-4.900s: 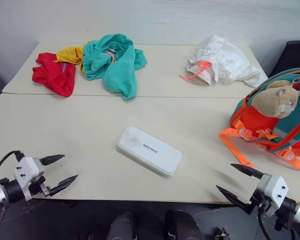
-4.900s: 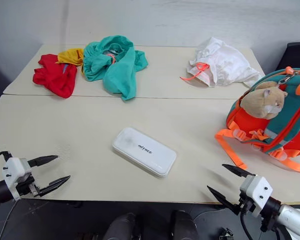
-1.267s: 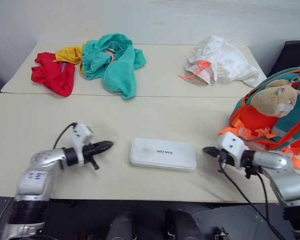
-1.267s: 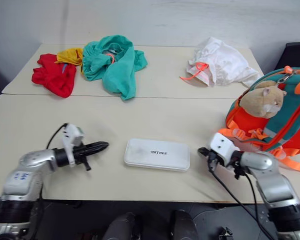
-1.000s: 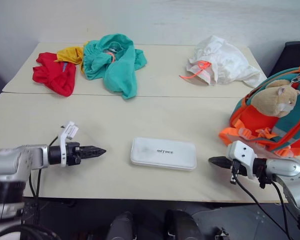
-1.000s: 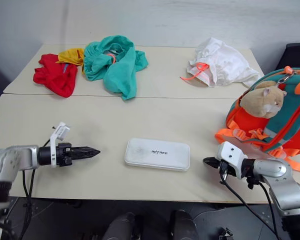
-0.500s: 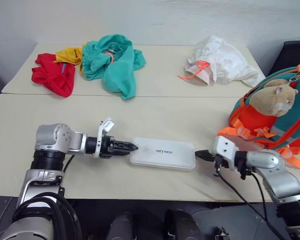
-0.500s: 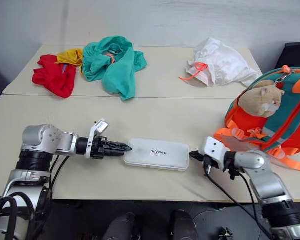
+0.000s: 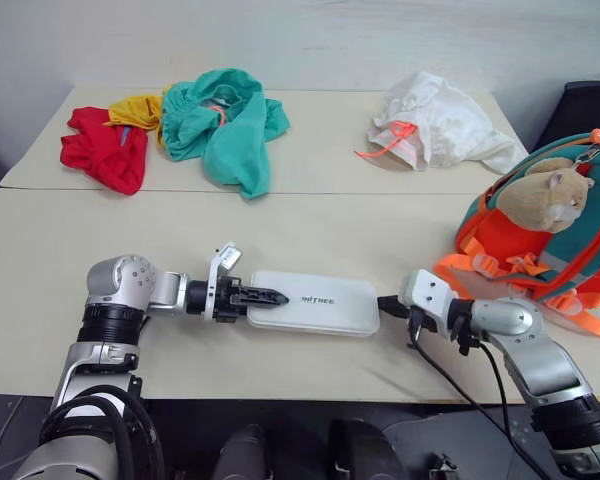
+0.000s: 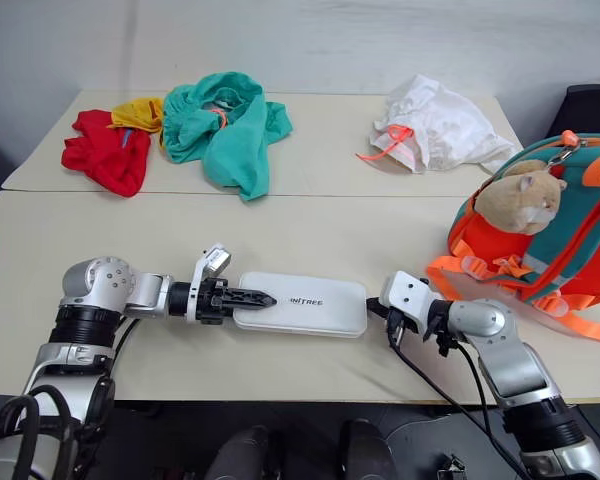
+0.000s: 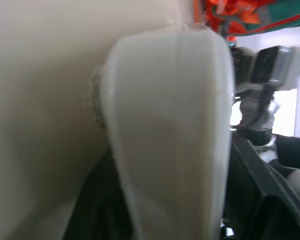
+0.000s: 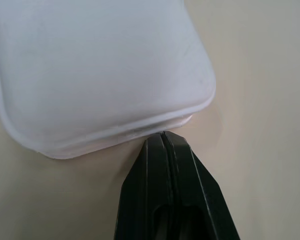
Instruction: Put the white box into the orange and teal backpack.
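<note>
Now the left gripper (image 9: 268, 297) clamps one end of the box (image 9: 315, 302), a finger above and one below, while the right gripper (image 12: 162, 139), fingers pressed together, touches the opposite end. Flat, white, round-cornered with small grey lettering, the box lies on the table (image 9: 280, 215), near the backpack (image 9: 550, 240).

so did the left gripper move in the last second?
Yes. The left gripper went rightward along the table, from well short of the white box to its near end, where its fingers now straddle the edge.
</note>
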